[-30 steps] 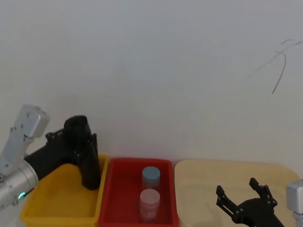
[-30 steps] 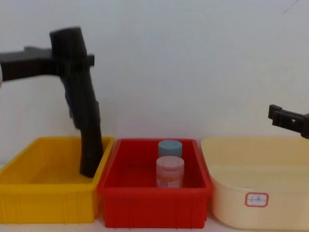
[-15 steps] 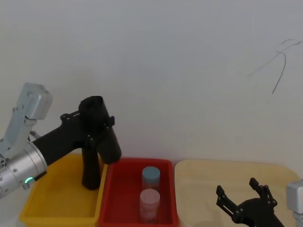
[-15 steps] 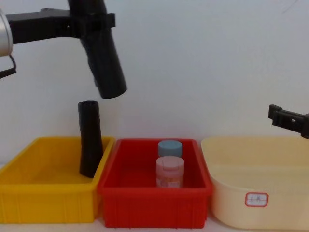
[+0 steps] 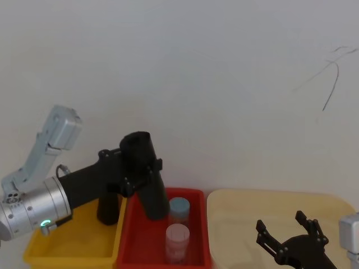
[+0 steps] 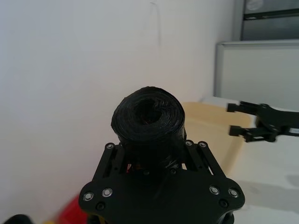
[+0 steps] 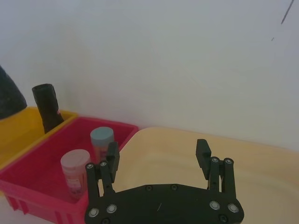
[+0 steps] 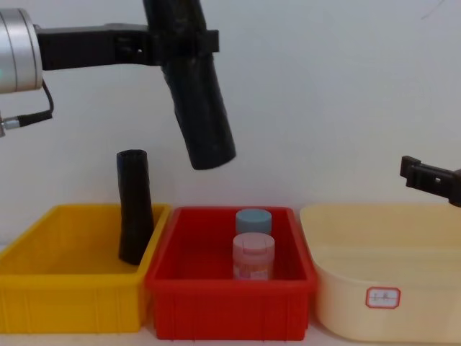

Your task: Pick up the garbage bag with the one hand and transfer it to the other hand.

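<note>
1. Half of the task looks done, judging from the head view. The left gripper (image 5: 140, 171) has its fingers clamped on the garbage bag (image 5: 148, 185), which hangs tilted above the left part of the red bin (image 5: 190, 191) and rests on nothing. The right gripper (image 5: 279, 220) hovers low, well to the right of the red bin and over the beige basin (image 5: 247, 197). Its fingers are apart and empty.
2. In the left wrist view, the round end of the garbage bag (image 6: 148, 114) sticks out between the two fingers of the left gripper (image 6: 154, 149), pressed from both sides. Farther off, the right gripper (image 6: 232, 119) is spread wide.
3. In the right wrist view, the right gripper (image 7: 157, 149) has nothing between its spread fingers. The red bin (image 7: 126, 127) with two jars (image 7: 101, 140) lies beyond it. A slimmer black roll (image 7: 46, 105) stands in the yellow bin (image 7: 21, 126), which is just beside the red bin.
4. In the chest view, the garbage bag (image 8: 200, 108) is high above the red bin (image 8: 230, 306). Its lower end leans toward the right gripper (image 8: 428, 176) but is well apart from it. The pick-up is done and the transfer is not. I judge that the left gripper must lower the bag to the red bin and then let go.
</note>
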### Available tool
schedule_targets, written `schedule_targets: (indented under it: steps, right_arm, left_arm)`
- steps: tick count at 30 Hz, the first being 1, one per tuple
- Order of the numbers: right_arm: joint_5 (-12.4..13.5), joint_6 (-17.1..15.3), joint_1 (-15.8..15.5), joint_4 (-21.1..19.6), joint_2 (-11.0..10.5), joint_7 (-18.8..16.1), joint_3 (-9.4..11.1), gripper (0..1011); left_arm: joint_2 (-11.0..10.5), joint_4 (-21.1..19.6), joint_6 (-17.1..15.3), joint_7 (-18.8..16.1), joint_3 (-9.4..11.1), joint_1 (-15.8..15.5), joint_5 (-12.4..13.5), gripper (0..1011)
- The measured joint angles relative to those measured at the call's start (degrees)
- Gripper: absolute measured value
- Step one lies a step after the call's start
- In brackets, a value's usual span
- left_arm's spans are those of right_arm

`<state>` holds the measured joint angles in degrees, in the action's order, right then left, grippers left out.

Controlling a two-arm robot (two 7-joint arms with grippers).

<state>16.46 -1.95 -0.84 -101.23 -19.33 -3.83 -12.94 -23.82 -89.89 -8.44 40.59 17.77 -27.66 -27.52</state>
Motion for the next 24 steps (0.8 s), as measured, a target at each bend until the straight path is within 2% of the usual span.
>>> schedule_targets:
  steps: [15,24]
  right_arm:
    - [0.0,0.0,0.0,0.0,0.0,0.0,0.0,1001]
    - [0.0,0.0,0.0,0.0,0.0,0.0,0.0,1001]
  left_arm:
    - [-0.4,1.8,-2.8,6.0,4.3,-2.4,-2.2,462]
    - [-0.1,2.6,-3.9,8.0,6.4,-3.6,-2.8,462]
